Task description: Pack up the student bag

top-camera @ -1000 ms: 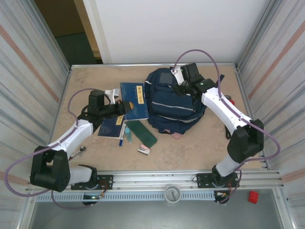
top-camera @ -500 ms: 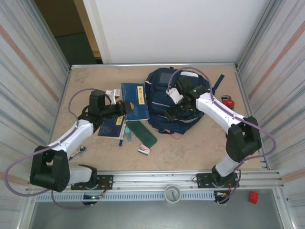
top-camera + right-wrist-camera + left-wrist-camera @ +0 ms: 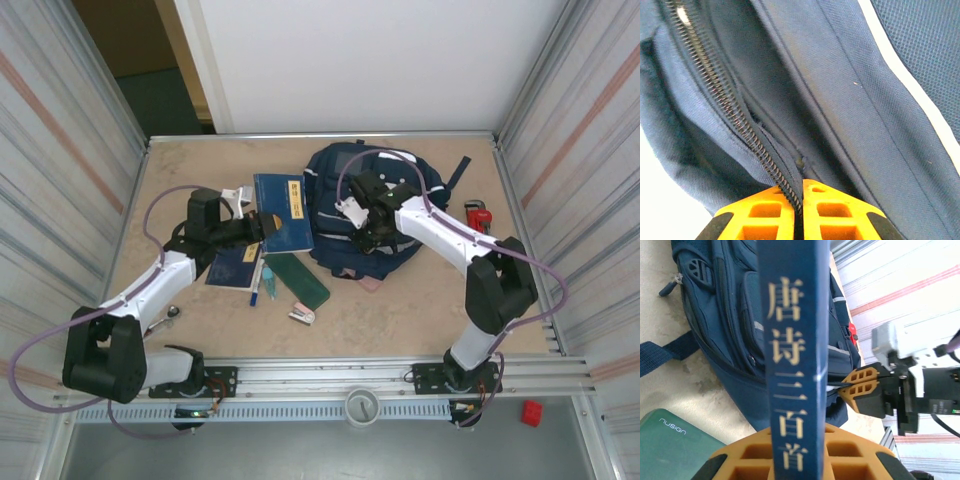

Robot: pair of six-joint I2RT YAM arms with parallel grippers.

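The student bag (image 3: 330, 228), a navy backpack with a light stripe, lies in the middle of the table. My right gripper (image 3: 362, 232) sits on the bag's left front side. Its orange jaws are shut on the fabric edge beside a zipper (image 3: 740, 125), as the right wrist view shows around the gripper (image 3: 799, 200). My left gripper (image 3: 262, 228) is shut on a blue book (image 3: 282, 212) with gold characters on its spine (image 3: 795, 365). The book stands just left of the bag (image 3: 730, 315). From the left wrist I see the right gripper (image 3: 860, 390) pinching the bag.
A second blue booklet (image 3: 235, 268), a pen (image 3: 257, 285), a dark green case (image 3: 297, 280) and a small stapler-like thing (image 3: 302, 316) lie left of the bag. A red item (image 3: 478, 213) sits by the right wall. Metal walls close both sides.
My right gripper has come down from the bag's top to its left front side and shut on the zipper edge. The left arm and book have stayed put.
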